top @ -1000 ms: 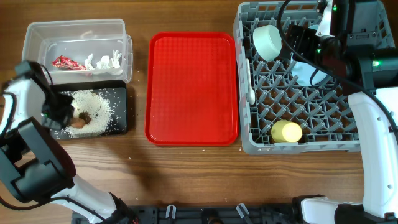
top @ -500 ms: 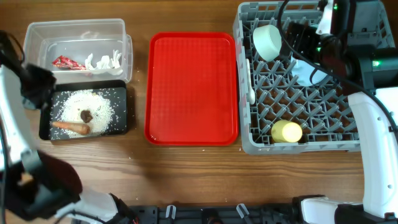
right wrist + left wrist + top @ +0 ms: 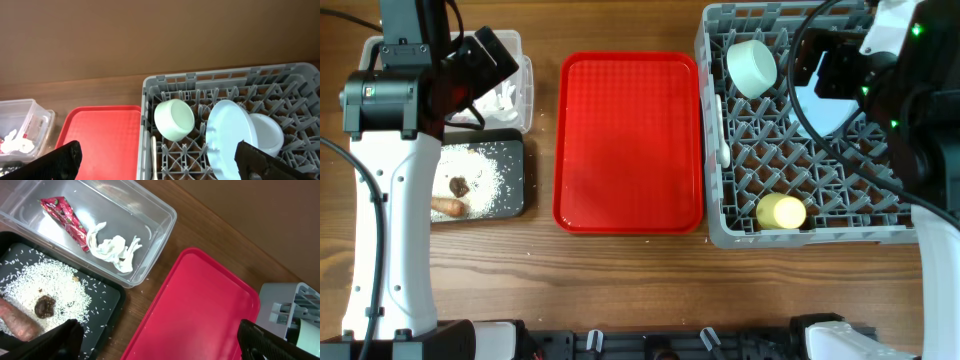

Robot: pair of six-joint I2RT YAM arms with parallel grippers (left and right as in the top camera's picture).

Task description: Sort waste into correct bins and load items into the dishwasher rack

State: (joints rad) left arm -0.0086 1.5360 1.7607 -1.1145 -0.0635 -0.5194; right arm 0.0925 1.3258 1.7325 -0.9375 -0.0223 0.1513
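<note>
The left wrist camera is showing the red snack wrapper point(image 3: 62, 216) and crumpled white tissue point(image 3: 114, 250) lying in the clear tub point(image 3: 167, 220), which the arm is largely covering overhead, both ahead of the left gripper point(image 3: 160, 347), its fingers gaping wide and empty.

- Bright, even, diffuse light from above in all views; shadows are faint and soft-edged.
- Mild sheen on the red tray point(image 3: 630, 140) and the clear tub point(image 3: 165, 211) rim.
- Dark fingertips point(image 3: 55, 340) in the left wrist view's lower corners look soft, slightly blurred.
</note>
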